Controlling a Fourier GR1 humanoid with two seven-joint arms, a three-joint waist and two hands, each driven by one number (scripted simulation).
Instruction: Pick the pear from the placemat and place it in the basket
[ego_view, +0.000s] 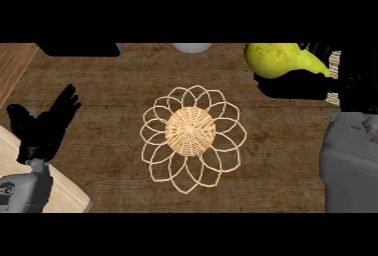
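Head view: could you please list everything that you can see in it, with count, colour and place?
pear: one, yellow-green, top right, held in the right hand
basket: one, tan wicker with a looped petal rim, centre
counter: one, dark brown, under everything
board: one, pale wood, lower left corner
woven strip: one, beige, right edge, mostly hidden
cut-off object: one, grey-white, top edge, unidentifiable
left hand: one, black, open, left side
right hand: one, black, curled round the pear
left forearm, right forearm: two, grey, lower corners
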